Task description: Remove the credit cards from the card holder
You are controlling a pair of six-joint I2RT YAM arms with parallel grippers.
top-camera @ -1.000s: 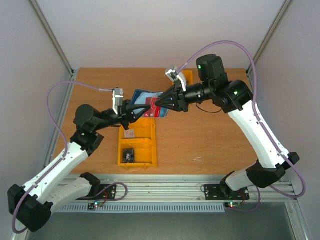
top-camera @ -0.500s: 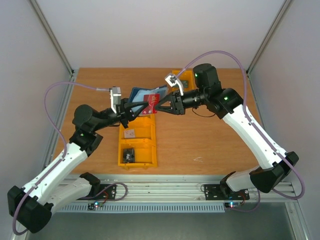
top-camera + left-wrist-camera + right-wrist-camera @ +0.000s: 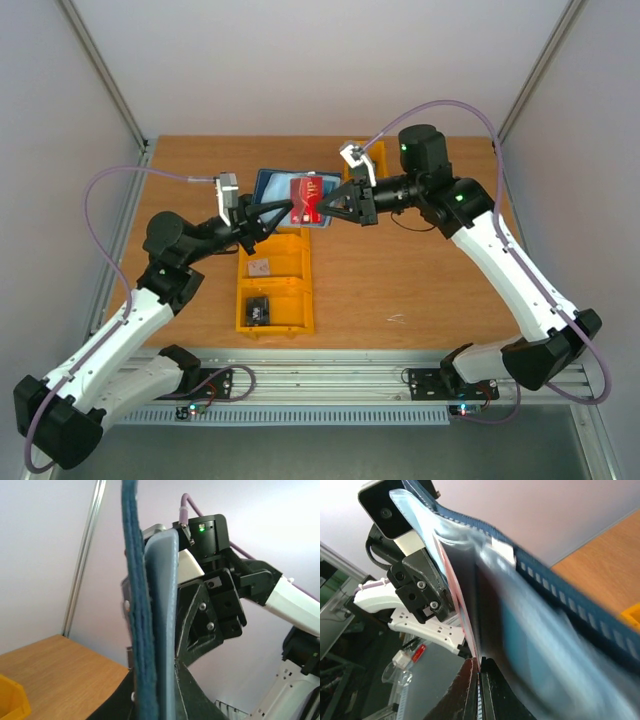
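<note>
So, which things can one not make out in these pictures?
Cards left inside the wallet: tiny from above, edge-on in both wrist views.
Contents of the yellow tray: too small from above.

Middle-back of the table [image 3: 430, 270] was jammed. The left gripper [image 3: 283, 209] and right gripper [image 3: 323, 207] met nose to nose there, with the holder [image 3: 280, 184] and card [image 3: 305, 199] held up between them. Yellow bins [image 3: 275, 290] sat right under the left arm, and another bin [image 3: 375, 155] sat behind the right wrist. The right half of the wood was wide open.
</note>
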